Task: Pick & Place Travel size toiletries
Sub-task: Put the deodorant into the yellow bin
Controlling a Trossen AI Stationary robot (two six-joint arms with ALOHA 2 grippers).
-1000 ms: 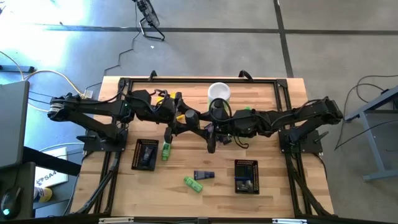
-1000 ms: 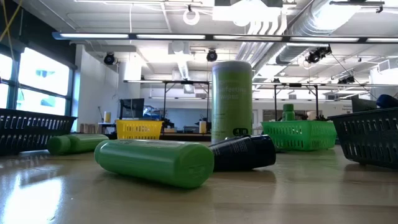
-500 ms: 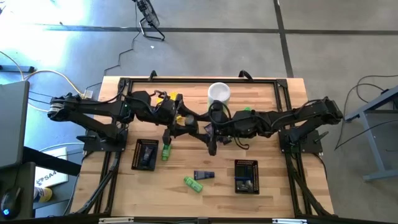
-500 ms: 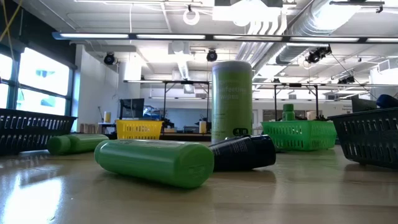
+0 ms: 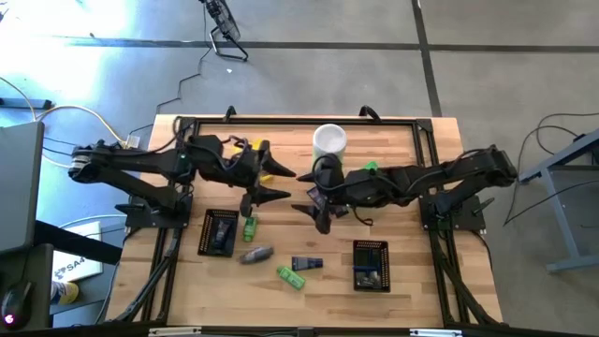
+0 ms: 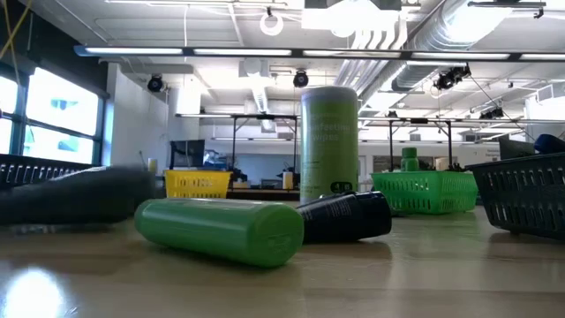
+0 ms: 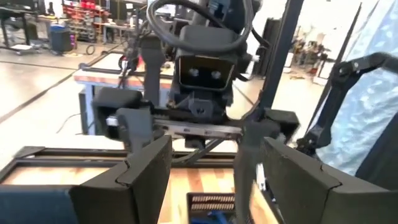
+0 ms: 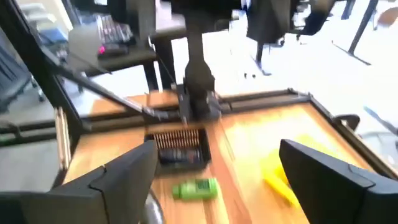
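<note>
The table (image 5: 412,281) holds two black mesh trays (image 5: 220,232) (both near its front). Both arms meet over the middle: the left gripper (image 5: 271,194) and right gripper (image 5: 309,204) stand parted, holding nothing. A grey oval piece (image 5: 255,254) lies beside green bottles (image 5: 291,277).

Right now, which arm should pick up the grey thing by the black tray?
Probably left. The left hand hangs open nearer the grey piece, which lies on that arm's side beside the black tray; the right hand is farther off.
</note>
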